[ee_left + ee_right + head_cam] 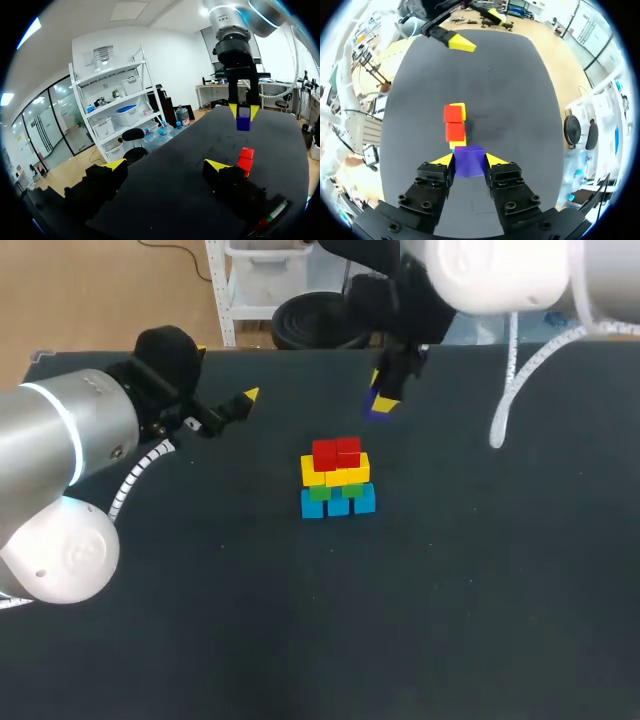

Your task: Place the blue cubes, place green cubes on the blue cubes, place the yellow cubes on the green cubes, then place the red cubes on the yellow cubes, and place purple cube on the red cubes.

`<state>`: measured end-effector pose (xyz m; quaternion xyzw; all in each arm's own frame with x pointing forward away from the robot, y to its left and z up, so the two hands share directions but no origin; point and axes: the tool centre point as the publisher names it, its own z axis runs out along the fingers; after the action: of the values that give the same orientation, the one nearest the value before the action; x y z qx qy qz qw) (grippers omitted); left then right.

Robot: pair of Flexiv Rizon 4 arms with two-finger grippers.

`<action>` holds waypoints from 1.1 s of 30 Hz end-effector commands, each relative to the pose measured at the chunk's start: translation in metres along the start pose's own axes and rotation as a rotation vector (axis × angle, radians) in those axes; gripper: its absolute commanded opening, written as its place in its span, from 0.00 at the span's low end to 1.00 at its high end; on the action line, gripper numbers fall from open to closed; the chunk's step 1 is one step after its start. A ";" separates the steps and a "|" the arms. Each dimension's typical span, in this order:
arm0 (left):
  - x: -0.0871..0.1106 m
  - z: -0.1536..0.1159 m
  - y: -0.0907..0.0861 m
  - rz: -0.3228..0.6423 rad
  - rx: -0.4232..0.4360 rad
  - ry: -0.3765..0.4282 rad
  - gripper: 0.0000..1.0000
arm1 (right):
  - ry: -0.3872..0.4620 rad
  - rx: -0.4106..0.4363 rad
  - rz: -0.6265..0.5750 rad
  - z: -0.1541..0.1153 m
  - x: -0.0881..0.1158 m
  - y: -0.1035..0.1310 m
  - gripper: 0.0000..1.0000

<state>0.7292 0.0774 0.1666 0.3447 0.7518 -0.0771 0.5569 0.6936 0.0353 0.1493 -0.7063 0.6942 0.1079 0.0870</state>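
While my right gripper clamps the purple cube between its fingertips, the red cubes sit ahead and below. An off-centre release could tip it off or nudge the stack. My left gripper hangs open, empty.

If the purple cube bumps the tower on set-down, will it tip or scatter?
Likely scatter, not topple whole: the tower of small coloured cubes looks like separate blocks merely resting in layers. Its blue cube base is wider than the red cubes on top, so tipping seems unlikely; those red ones would probably slide first.
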 end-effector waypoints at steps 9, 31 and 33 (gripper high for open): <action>-0.001 0.001 -0.003 0.003 -0.012 0.006 1.00 | 0.077 -0.061 -0.034 0.007 -0.021 -0.007 0.00; -0.001 0.001 -0.003 0.003 -0.012 0.006 1.00 | 0.057 -0.073 -0.030 0.020 -0.040 -0.010 0.00; -0.001 0.001 -0.003 0.003 -0.012 0.006 1.00 | 0.057 -0.073 -0.030 0.020 -0.040 -0.010 0.00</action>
<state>0.7292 0.0774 0.1666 0.3447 0.7518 -0.0770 0.5569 0.7034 0.0797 0.1404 -0.7223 0.6812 0.1120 0.0416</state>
